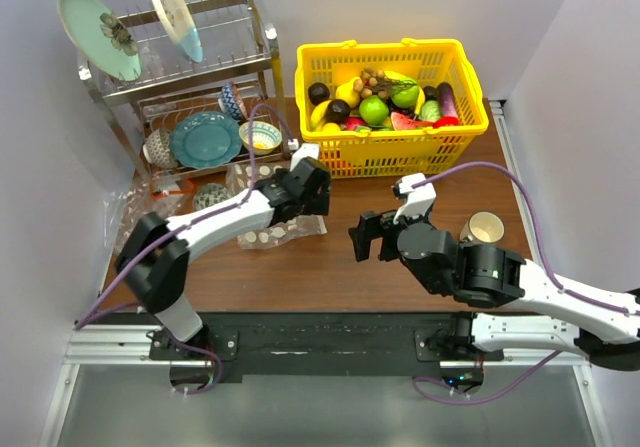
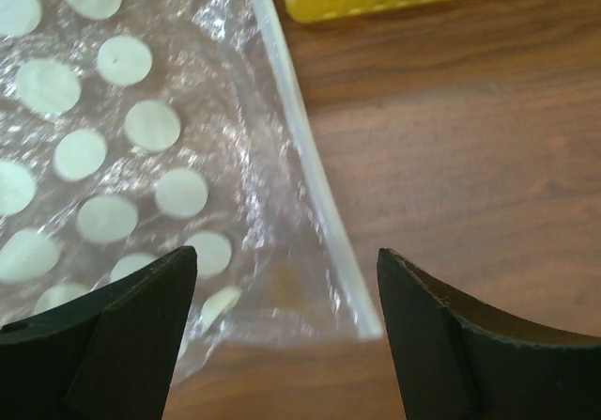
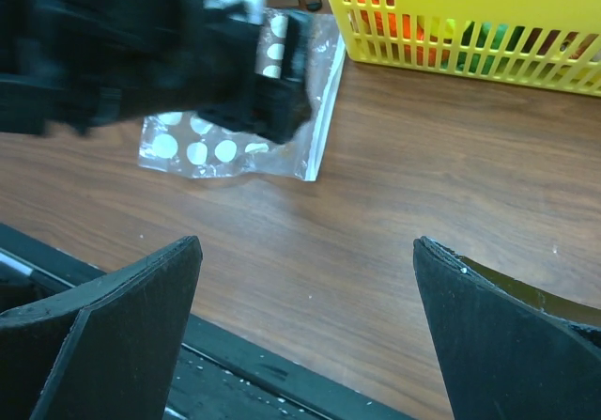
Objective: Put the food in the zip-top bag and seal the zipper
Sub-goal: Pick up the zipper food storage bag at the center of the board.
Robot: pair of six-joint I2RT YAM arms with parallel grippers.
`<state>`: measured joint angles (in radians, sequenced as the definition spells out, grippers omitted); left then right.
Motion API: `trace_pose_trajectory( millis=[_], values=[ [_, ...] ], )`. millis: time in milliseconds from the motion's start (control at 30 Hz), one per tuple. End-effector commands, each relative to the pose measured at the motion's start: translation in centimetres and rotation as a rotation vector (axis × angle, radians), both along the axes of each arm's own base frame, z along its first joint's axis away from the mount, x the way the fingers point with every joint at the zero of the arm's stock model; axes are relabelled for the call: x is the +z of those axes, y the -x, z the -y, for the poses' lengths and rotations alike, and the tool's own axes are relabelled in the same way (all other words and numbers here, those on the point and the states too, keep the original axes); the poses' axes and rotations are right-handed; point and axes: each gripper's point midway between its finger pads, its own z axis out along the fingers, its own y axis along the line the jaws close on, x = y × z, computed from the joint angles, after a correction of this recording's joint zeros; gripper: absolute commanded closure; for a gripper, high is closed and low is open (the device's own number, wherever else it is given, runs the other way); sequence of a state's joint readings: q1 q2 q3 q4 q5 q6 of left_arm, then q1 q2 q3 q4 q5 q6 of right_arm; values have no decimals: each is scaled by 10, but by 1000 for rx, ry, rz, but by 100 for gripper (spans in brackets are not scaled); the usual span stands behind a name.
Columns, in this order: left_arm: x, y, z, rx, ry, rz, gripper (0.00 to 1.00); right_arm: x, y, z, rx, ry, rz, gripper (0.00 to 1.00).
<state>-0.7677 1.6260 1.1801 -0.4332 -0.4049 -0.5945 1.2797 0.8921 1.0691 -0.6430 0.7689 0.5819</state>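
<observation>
The zip-top bag lies flat on the wooden table left of centre; white dots show on or through it. Its zipper is the clear strip along the bag's right edge. My left gripper hovers open just over the bag's near right corner, holding nothing. My right gripper stands open above bare table, right of the bag. The food sits in the yellow basket: green apples, a tan ball cluster.
A metal dish rack with plates and bowls stands at the back left. Crumpled clear plastic lies by the left wall. A cup sits beside my right arm. The basket also holds bananas and an eggplant.
</observation>
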Motion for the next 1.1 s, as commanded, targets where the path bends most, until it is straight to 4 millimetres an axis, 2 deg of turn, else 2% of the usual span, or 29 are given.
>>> trace_pose_trajectory(
  millis=[0, 33, 67, 133, 167, 300, 367, 433, 467, 533, 600, 633, 667, 700, 733, 800, 833, 867, 900, 933, 1000, 1033, 1067],
  values=[
    [0, -43, 16, 117, -7, 111, 19, 0, -2, 14, -53, -24, 4, 2],
    [-4, -47, 14, 139, -26, 123, 20, 0, -1, 15, -52, -26, 1, 2],
    [-16, -50, 15, 147, -51, 113, 21, 0, -1, 17, -52, -28, -1, 1],
    [-20, -59, 16, 170, -57, 131, 24, -1, 0, 18, -52, -33, -4, 2],
    [-29, -61, 16, 177, -77, 124, 25, -1, 1, 18, -51, -33, -5, 2],
    [-48, -65, 12, 203, -129, 112, 33, -1, 2, 20, -51, -42, -7, 2],
    [-57, -62, 11, 202, -137, 94, 40, -2, 2, 20, -51, -42, -7, 2],
    [-60, -57, 10, 200, -136, 74, 57, -3, 1, 19, -50, -35, -6, 2],
    [-57, -52, 6, 204, -126, 77, 68, -4, 1, 18, -50, -36, -6, 2],
    [-50, -47, 3, 199, -109, 86, 75, -9, 0, 13, -44, -17, -13, 1],
    [-38, -38, -2, 183, -78, 94, 87, -15, 1, 6, -24, -2, -28, 1],
    [-23, -35, -2, 177, -47, 109, 93, -21, 1, 1, -19, 18, -38, 2],
    [-24, -28, -6, 162, -50, 99, 100, -25, 1, -5, -10, 21, -50, 1],
    [-22, -22, -4, 139, -29, 84, 100, -28, 2, -8, -6, 21, -59, 2],
    [-6, -18, -5, 134, 7, 102, 100, -35, 1, -14, -4, 38, -73, 2],
    [-4, -4, -12, 117, 33, 90, 100, -40, 4, -29, 36, 2, -111, 1],
    [16, 2, -15, 112, 82, 123, 100, -45, 2, -33, 36, -8, -129, 2],
    [12, 9, -21, 108, 89, 122, 100, -46, 1, -41, 46, -37, -141, 2],
    [19, 15, -20, 91, 123, 128, 100, -48, 5, -50, 74, -73, -175, 2],
    [38, 21, -23, 79, 177, 164, 100, -54, 2, -50, 66, -86, -189, 3],
    [41, 33, -25, 47, 225, 176, 100, -49, -1, -61, 67, -168, -204, 4],
    [56, 38, -28, 33, 269, 209, 100, -52, -2, -63, 70, -188, -217, 5],
    [54, 44, -30, 20, 279, 213, 100, -45, -5, -70, 75, -237, -206, 5]
  ],
)
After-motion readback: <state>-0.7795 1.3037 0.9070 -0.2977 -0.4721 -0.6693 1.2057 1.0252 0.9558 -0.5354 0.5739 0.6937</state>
